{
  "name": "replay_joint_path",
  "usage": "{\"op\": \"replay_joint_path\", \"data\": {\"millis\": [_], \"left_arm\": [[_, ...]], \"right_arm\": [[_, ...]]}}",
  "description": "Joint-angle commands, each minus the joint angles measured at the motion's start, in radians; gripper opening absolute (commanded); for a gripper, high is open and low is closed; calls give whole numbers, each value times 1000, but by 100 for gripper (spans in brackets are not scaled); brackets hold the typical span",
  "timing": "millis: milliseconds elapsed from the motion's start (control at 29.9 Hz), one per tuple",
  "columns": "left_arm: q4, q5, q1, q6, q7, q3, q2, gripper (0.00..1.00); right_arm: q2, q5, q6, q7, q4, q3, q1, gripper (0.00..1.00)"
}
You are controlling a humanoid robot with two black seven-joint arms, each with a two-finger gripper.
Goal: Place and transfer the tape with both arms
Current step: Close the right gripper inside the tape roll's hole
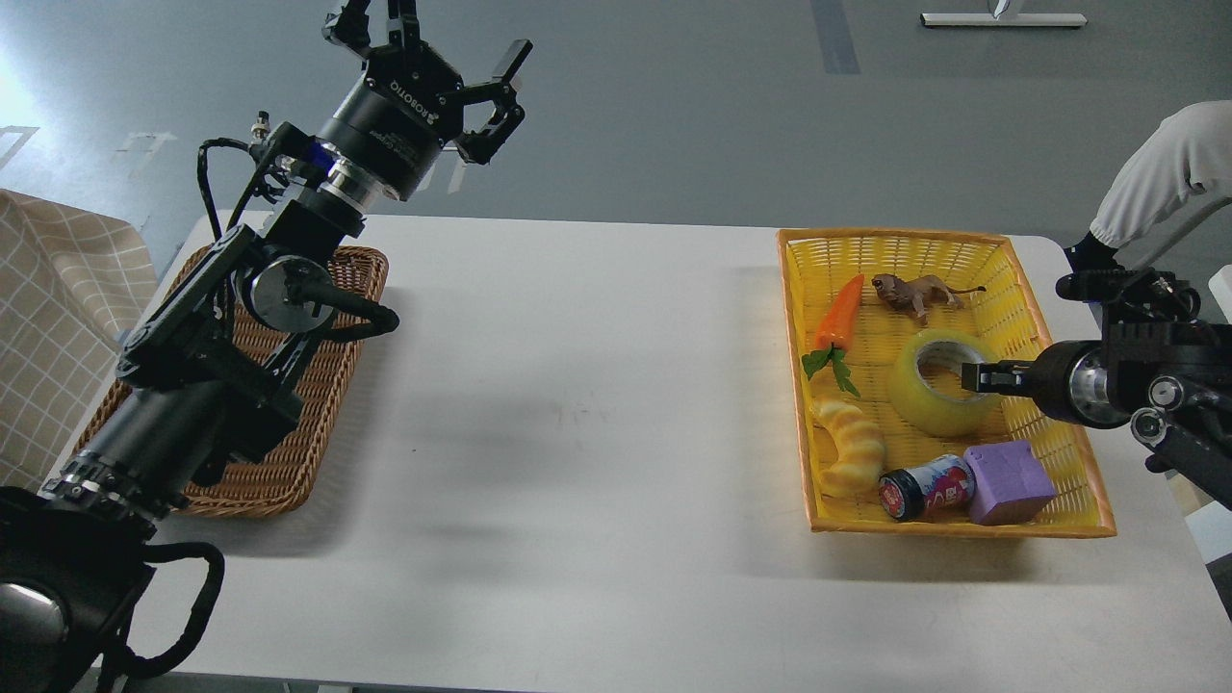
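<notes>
The tape [922, 406], a thick translucent yellow roll with a grey-white core, lies flat in the yellow basket [793, 404] on the right. My right gripper [970, 378] comes in from the right edge, low, with its tip at the roll's right wall by the core opening. It is seen edge-on, so its fingers cannot be told apart. My left gripper [438, 43] is open and empty, held high above the table's far left corner, far from the tape.
The yellow basket also holds a toy carrot [839, 313], a toy lion [914, 291], a yellow twisted bread toy [852, 448], a small can [926, 488] and a purple block [1009, 481]. A brown wicker basket [289, 462] sits at the left. A person's white sleeve [1160, 173] is at the right.
</notes>
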Motion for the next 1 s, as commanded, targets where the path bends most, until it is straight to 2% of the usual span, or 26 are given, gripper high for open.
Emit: {"op": "replay_joint_path", "data": {"millis": [0,67,167,234,334,568,969], "left_arm": [[0,0,1,0,0,0,1,98],[-1,0,1,0,0,0,1,98],[0,0,3,0,0,0,14,98],[0,-2,1,0,0,0,15,98],[0,0,3,0,0,0,15,98],[0,-2,1,0,0,0,15,98],[3,-2,-8,0,0,0,12,98]], "right_arm": [[8,0,0,0,-8,-2,1,58],[16,0,0,0,-15,-2,1,56],[25,0,0,0,-40,-2,7,49],[26,3,0,-2,-41,-2,10,39],[26,5,0,-2,-41,-4,10,37],[22,6,0,-5,-41,-2,14,0],[5,15,0,-3,-6,7,65,0]]}}
